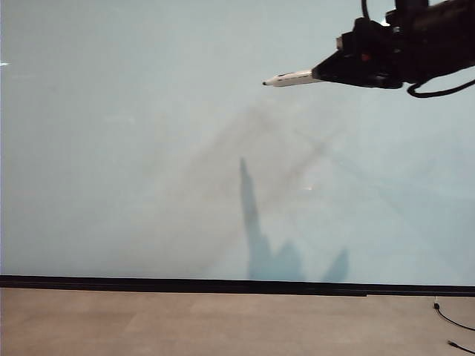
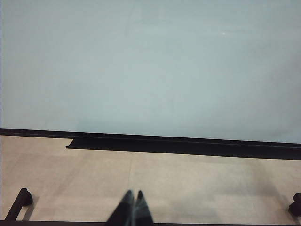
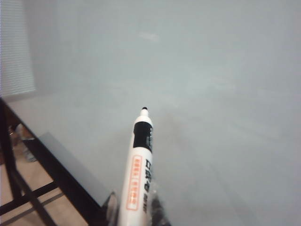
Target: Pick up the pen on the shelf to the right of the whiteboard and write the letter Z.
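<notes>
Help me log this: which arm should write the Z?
Right. The right gripper is shut on the pen, tip aimed at the whiteboard. The left gripper sits low, shut and empty.

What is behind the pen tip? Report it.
Behind the pen, which the right gripper holds, is only bare whiteboard with faint smudges and shadows, no letter. The left gripper hangs low over the floor. The fingers hide the pen's rear end.

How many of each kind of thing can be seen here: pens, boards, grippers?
Pens: 1, the pen, held in the right gripper up in front of the board.
Whiteboards: 1, the whiteboard, nothing written on it.
Grippers: 2, with the left gripper shut, low above the floor.
Total: 4
</notes>
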`<state>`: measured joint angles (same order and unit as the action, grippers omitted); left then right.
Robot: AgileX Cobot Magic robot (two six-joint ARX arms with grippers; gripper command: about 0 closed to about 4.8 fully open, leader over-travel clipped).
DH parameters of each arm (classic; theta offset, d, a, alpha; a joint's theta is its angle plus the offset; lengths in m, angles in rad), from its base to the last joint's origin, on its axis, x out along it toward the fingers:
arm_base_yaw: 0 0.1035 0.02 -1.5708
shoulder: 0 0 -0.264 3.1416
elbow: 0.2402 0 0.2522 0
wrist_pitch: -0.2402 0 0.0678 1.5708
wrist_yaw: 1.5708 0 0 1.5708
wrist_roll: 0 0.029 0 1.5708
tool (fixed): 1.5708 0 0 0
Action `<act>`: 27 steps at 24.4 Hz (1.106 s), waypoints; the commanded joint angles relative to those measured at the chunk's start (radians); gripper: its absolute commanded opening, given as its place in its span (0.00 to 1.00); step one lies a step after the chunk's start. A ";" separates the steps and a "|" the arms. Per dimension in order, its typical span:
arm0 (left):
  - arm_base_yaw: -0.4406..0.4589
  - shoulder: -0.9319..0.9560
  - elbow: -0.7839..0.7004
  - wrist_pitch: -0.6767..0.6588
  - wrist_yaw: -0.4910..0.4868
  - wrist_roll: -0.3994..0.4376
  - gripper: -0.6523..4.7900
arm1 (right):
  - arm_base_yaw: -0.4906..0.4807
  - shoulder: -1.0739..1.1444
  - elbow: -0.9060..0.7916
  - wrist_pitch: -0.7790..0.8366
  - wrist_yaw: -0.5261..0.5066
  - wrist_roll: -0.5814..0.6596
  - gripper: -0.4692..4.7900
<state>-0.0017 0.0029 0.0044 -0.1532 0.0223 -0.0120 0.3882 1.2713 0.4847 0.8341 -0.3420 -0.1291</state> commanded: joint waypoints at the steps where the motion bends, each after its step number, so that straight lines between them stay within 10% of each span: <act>1: 0.000 0.000 0.002 0.011 0.000 0.004 0.11 | 0.003 0.076 0.081 -0.027 -0.069 -0.006 0.07; 27: 0.000 0.000 0.002 0.011 0.000 0.004 0.11 | 0.069 0.203 0.233 -0.037 0.025 0.058 0.07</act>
<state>-0.0017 0.0029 0.0044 -0.1528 0.0223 -0.0120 0.4515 1.4853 0.7105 0.8108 -0.3393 -0.0753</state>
